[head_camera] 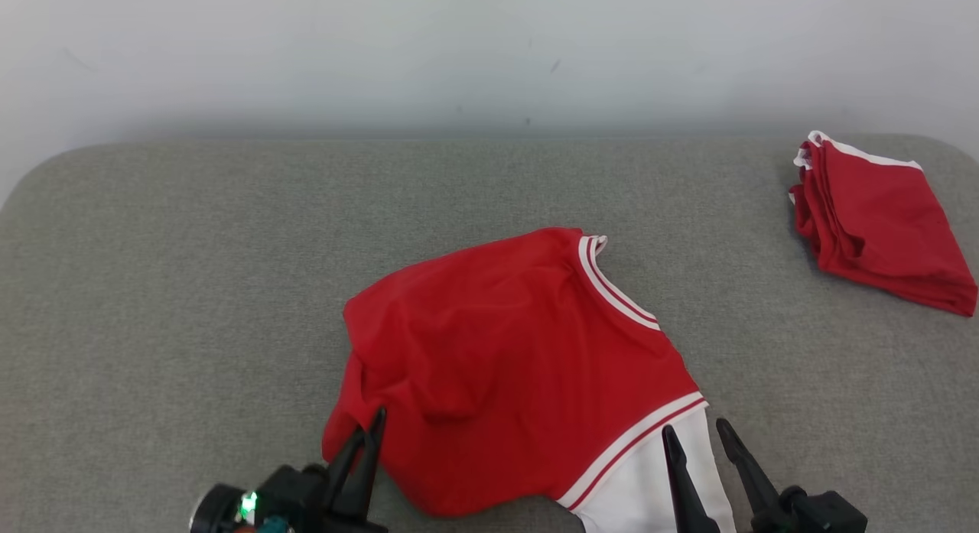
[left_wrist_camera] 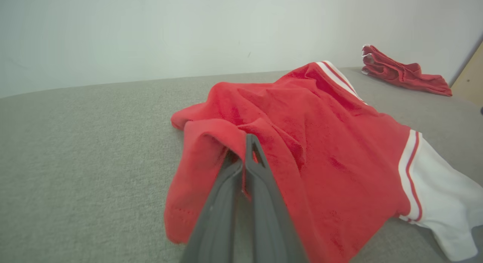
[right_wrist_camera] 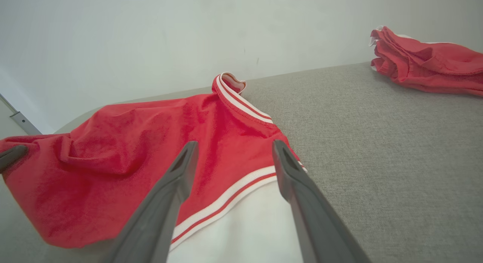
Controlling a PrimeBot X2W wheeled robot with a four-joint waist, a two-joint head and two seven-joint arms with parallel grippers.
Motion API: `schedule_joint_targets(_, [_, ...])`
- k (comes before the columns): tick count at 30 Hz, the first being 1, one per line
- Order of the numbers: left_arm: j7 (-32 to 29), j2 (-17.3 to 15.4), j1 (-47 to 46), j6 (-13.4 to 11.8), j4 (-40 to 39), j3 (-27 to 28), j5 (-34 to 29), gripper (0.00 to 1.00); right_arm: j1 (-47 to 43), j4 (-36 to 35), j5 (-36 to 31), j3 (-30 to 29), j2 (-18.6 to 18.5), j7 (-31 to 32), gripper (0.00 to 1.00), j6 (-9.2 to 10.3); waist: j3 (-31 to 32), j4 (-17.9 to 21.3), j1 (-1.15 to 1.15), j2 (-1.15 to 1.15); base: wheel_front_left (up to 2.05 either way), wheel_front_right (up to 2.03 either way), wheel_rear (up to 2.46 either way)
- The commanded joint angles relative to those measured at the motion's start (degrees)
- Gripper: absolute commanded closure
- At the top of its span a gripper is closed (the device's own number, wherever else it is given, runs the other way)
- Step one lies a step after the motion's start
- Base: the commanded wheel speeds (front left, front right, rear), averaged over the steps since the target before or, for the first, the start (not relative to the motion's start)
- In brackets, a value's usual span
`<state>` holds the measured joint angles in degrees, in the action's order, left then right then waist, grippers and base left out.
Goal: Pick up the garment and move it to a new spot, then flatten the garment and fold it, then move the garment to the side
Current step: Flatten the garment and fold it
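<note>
Nearly at the front edge of the grey table [head_camera: 153, 288], the red shirt [head_camera: 505, 365] lies rumpled and slightly humped, with both grippers at its near side. The left gripper [head_camera: 371, 432] has its jaws pressed together on a raised fold of red cloth at the shirt's near-left corner. In the left wrist view a sliver of red shows between the fingers [left_wrist_camera: 264, 187], and the fold drapes over their tips. The right gripper [head_camera: 696, 427] has its jaws spread wide over the shirt's white part [head_camera: 650, 487]. Its tips are just short of the red-and-white striped band [head_camera: 635, 441], and they hover above the cloth without touching it.

The striped collar [head_camera: 612, 284] points toward the far right. A folded red garment [head_camera: 879, 219] sits well apart at the table's far right corner, near the rounded edge. Bare grey surface spreads to the left of the shirt and behind it, up to the pale wall [head_camera: 459, 51].
</note>
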<state>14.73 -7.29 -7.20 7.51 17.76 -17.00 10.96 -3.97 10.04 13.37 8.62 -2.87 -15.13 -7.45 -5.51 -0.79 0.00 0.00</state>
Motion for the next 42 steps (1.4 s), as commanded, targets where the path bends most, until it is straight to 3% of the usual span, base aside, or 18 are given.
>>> schedule_joint_targets(1, [-0.12,-0.40,-1.07,-0.10,-0.12,0.03,0.48,1.00,0.87,-0.09,0.05,0.15,-0.03,0.02,0.00,-0.07,-0.50,0.54,0.00,0.00,0.00,0.00,0.00])
schedule_joint_targets(8, [-1.26,-3.37,-11.82,-0.11,4.34,-2.86,1.64,1.00,4.33,1.05,-0.54,0.67,-0.03,0.02,0.00,-0.07,-3.75,4.89,0.00,0.00,0.00,0.00,0.00])
schedule_joint_targets(17, [-2.47,-8.20,-27.98,-0.11,19.58,-9.04,5.20,1.00,7.77,3.37,0.70,1.20,0.00,0.02,0.00,-0.07,-7.68,11.54,0.00,0.00,0.00,0.00,0.00])
schedule_joint_targets(26, [-1.46,-8.43,-38.36,-0.11,33.10,-16.62,9.47,1.00,8.40,5.07,1.05,1.21,-0.01,0.02,0.00,-0.07,-8.22,12.45,0.00,0.00,0.00,0.00,0.00])
schedule_joint_targets(27, [-0.98,-8.52,-39.09,-0.11,33.91,-17.04,9.69,0.62,8.47,5.17,1.03,1.12,-0.01,0.02,0.00,-0.07,-8.10,12.15,0.00,0.00,0.00,0.00,0.00])
schedule_joint_targets(28, [-0.59,-8.47,-39.56,-0.11,34.66,-17.03,10.07,0.00,8.52,5.24,1.01,1.13,0.01,0.02,0.00,-0.07,-7.93,11.82,0.00,0.00,0.00,0.00,0.00])
schedule_joint_targets(33, [0.47,-7.16,-39.23,-0.42,34.27,-15.91,11.24,0.00,7.23,5.48,0.35,0.73,0.00,0.02,0.00,-0.07,-6.47,8.80,0.00,0.00,0.00,0.00,0.00])
schedule_joint_targets(42, [0.46,-6.76,-27.38,-2.57,16.73,-9.83,9.34,0.00,5.50,5.37,-0.32,-0.12,-0.01,0.02,0.00,-0.07,-4.28,3.58,0.00,0.00,0.00,0.00,0.00])
